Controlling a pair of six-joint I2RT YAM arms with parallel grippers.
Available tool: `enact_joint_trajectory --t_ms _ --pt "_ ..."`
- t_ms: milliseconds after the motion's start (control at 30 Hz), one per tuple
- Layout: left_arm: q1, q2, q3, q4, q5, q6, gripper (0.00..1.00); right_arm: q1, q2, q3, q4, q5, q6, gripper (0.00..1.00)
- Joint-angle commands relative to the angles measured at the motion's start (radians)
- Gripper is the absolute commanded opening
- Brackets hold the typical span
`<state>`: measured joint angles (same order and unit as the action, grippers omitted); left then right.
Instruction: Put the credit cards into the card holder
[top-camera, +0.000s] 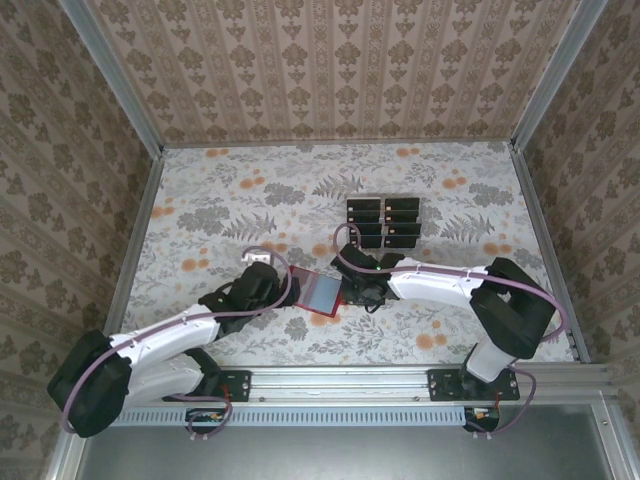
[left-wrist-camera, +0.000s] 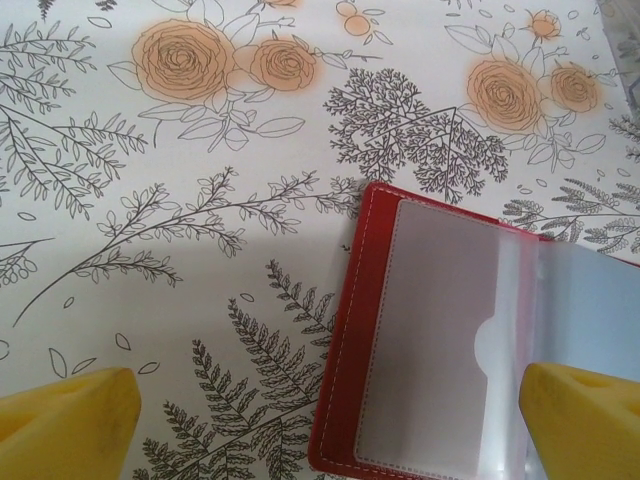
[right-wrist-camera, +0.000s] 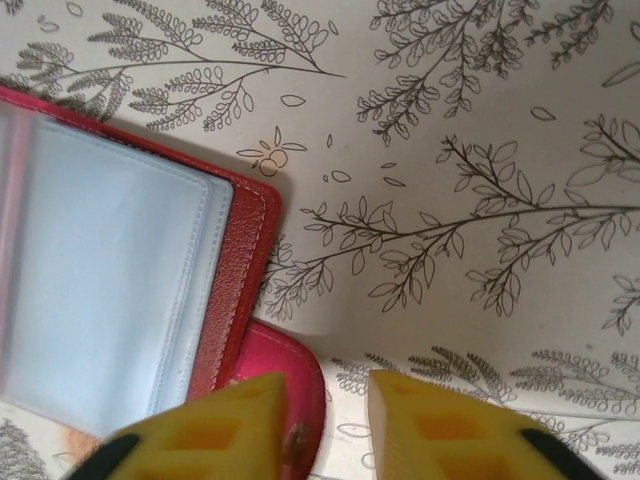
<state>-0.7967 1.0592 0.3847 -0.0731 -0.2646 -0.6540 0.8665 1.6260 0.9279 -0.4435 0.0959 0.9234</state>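
Yellow fingertips (left-wrist-camera: 70, 425) of the left gripper (left-wrist-camera: 325, 425) frame the bottom of its wrist view, spread wide and holding nothing. One is at 7 o'clock over the flowered bench (left-wrist-camera: 150, 300), the other at 5 o'clock above the clear sleeve (left-wrist-camera: 450, 330) of the card holder (left-wrist-camera: 345, 330). From overhead, the red holder lies open and flat just on the 6 o'clock side of the bench's middle, an arm reaching it from either side. The right gripper (right-wrist-camera: 345, 420) sits at the holder's 3 o'clock edge. Its jaws are close together, with a slit of bench between them and the snap tab (right-wrist-camera: 295, 370) poking in beside one finger (whether it is pinched cannot be told).

Work looks barely started. The credit cards (top-camera: 383, 222) sit grouped in dark rows toward 1 o'clock of the holder, well apart from it. Neither gripper carries one, and the sleeves on show look empty. Every card is yet to be fetched and slid in.

Each wrist view cuts off the holder's far half, and its own fingers at the frame's lower edge. Overhead, the cards are too small to count surely, and what they rest on is unclear.
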Motion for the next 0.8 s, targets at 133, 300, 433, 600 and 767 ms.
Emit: enact_joint_trajectory --t_ms 133,300,433,600,767 --pt "0.009 0.018 0.031 0.022 0.018 0.012 1.0 -0.036 0.034 0.058 -0.014 0.021 -0.069 0.05" --pt "0.009 0.018 0.029 0.021 0.02 0.009 1.0 -0.068 0.054 0.101 -0.043 0.021 -0.144 0.05" --pt "0.01 0.023 0.026 0.03 0.02 0.004 1.0 -0.087 0.072 0.125 -0.06 -0.002 -0.175 0.18" --pt "0.011 0.033 0.04 0.017 0.024 0.005 1.0 -0.098 0.008 0.16 -0.086 -0.024 -0.223 0.51" --pt "0.032 0.028 0.061 -0.022 0.039 0.005 1.0 -0.165 -0.065 0.243 -0.145 -0.016 -0.346 0.63"
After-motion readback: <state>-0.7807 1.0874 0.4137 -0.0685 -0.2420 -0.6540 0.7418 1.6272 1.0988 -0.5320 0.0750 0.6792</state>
